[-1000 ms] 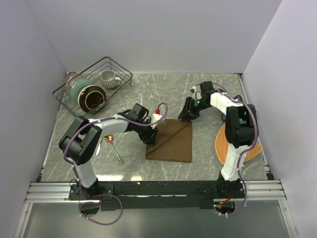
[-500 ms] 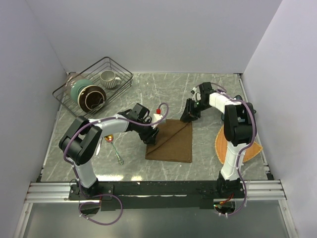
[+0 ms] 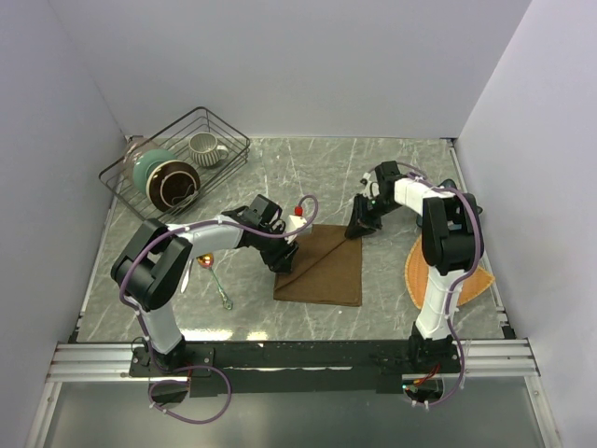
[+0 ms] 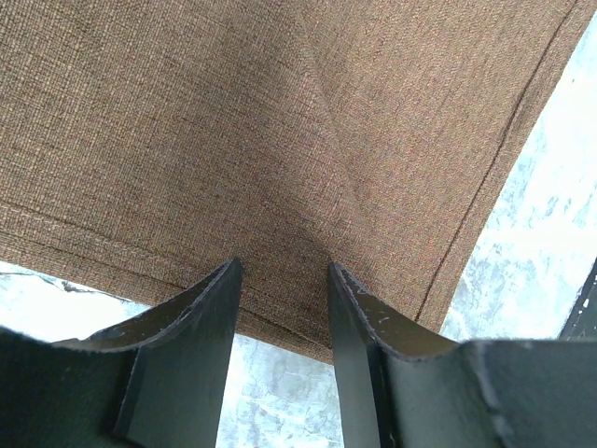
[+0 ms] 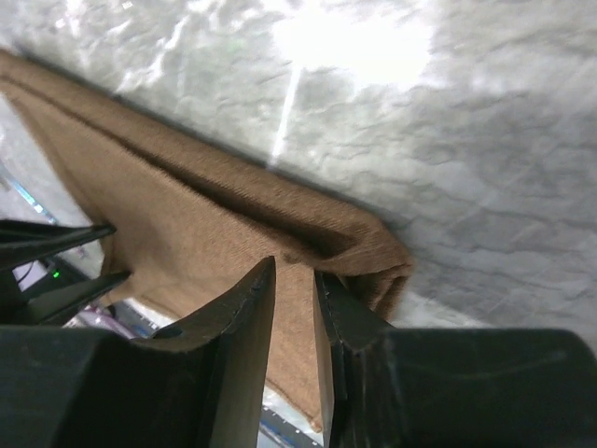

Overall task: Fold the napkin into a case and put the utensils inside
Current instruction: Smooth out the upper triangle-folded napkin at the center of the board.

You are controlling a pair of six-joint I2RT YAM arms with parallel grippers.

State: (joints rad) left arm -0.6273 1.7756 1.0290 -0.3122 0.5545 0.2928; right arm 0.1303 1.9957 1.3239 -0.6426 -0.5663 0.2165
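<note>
Grey marbled tabletop (image 3: 280,177) is enclosed by plain white walls. On it the dark-brown napkin (image 3: 328,271) is laid, with one layer turned over along a diagonal crease.

At the napkin's left edge the left gripper (image 3: 283,259) is lowered. In the left wrist view its jaws are held apart over the hemmed border, and a raised crease of the cloth runs up between them; the cloth is not pressed from either side.

At the napkin's far right corner the right gripper (image 3: 357,227) is set. In the right wrist view its jaws are drawn nearly together, and the curled, doubled corner of the cloth lies between and just beyond them. Whether the cloth is pinched cannot be told.

The utensils (image 3: 215,278) are seen on the table to the left of the left gripper, clear of the napkin; a gold-orange spoon bowl (image 3: 206,259) shows among them.

Farther off, beyond and to the left of the left gripper, a black wire basket (image 3: 231,140) holds a ribbed mug (image 3: 204,147) and stacked bowls (image 3: 166,177). To the right of the right gripper, an orange woven mat (image 3: 413,271) is partly hidden behind the right arm.
</note>
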